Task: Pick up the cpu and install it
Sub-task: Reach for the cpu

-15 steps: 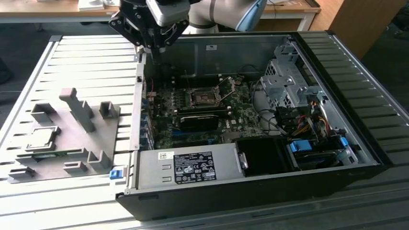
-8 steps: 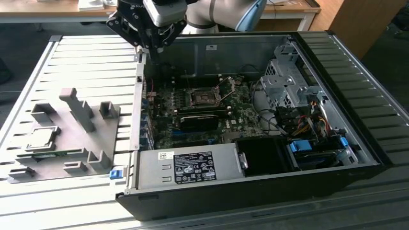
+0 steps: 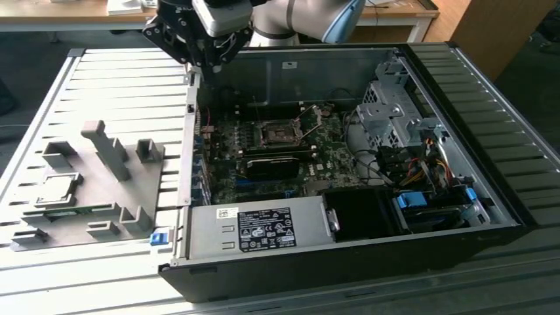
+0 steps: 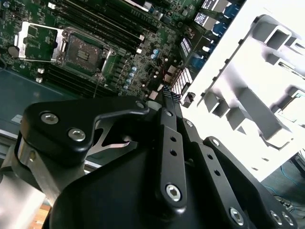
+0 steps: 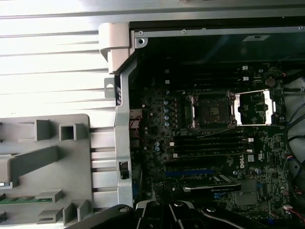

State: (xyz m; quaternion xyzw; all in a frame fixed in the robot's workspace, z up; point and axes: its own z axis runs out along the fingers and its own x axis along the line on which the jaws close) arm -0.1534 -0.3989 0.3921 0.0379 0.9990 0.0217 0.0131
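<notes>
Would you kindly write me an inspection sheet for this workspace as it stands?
Surface: slatted metal table carrying a grey fixture tray and an open computer case.
Job's things: cpu sits in the tray; motherboard socket open.
Clutter: green memory strip in the tray.
Grippers: pincer hangs above the case wall beside the tray, apart from the cpu.
Cables: wire bundle inside the case.
Surroundings: wooden desk behind.

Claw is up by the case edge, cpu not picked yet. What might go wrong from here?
The claw hangs close by the case wall; a low traverse could clip it. The cpu lies flat among the upright posts of the fixture, so a grasp may snag. The socket stands open; a tilted drop could damage it.
</notes>
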